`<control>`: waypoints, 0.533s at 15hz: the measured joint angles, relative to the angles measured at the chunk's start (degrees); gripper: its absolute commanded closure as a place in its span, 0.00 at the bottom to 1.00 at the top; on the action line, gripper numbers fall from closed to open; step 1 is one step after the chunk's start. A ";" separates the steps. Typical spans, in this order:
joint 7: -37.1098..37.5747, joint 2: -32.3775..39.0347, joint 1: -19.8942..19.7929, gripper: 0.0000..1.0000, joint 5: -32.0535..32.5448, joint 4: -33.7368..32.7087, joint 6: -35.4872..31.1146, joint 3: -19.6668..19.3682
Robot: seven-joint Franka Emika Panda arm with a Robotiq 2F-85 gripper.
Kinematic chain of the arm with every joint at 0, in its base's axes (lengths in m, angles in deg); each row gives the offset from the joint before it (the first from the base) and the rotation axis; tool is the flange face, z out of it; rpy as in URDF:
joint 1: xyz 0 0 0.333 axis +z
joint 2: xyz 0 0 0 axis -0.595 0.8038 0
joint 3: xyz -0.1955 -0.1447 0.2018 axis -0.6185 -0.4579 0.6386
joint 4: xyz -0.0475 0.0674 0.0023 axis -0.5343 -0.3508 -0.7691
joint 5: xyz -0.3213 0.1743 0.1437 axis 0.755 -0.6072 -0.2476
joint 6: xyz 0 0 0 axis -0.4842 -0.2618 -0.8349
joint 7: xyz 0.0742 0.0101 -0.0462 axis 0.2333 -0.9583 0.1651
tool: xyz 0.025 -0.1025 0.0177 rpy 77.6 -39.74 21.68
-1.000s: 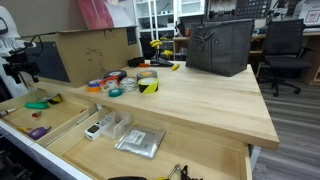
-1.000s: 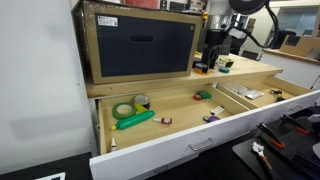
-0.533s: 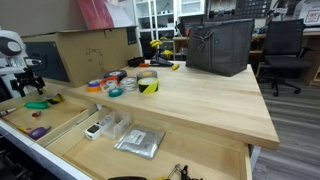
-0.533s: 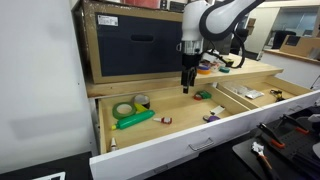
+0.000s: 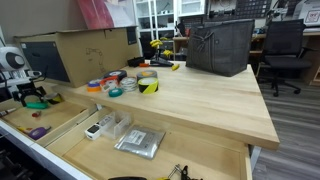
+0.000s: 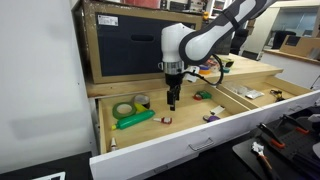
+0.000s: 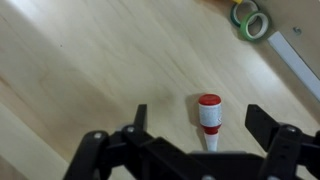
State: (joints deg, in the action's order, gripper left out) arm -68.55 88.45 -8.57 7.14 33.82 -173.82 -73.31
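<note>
My gripper is open and points down into a wooden drawer. A small white tube with a red cap lies on the drawer floor between the two fingers, untouched. In an exterior view the gripper hangs just above the drawer's left compartment, with the small tube below it. In one exterior view the arm reaches over the drawer, and in the other the gripper shows at the far left edge.
A green marker and tape rolls lie in the same compartment; the rolls show in the wrist view. A divider separates the other compartments. Tape rolls, a cardboard box and a dark bag stand on the desk.
The arm has swung to the left and down over the drawer's left compartment. The gripper stays open and empty.
</note>
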 measured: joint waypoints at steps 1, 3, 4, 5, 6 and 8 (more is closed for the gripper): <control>0.02 1.09 1.01 0.00 0.82 -0.88 -0.01 -0.40; 0.02 3.12 2.53 0.00 2.19 -2.47 -0.06 -1.14; 0.02 4.14 2.97 0.00 2.80 -3.25 -0.10 -1.38; 0.02 5.11 3.35 0.00 3.10 -4.07 -0.11 -1.65; 0.02 6.07 3.65 0.00 3.20 -5.00 -0.16 -1.89; 0.01 7.74 4.07 0.00 3.21 -6.75 -0.17 -2.22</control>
State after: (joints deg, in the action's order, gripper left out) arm -68.54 96.19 -4.50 10.35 27.06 -173.99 -75.53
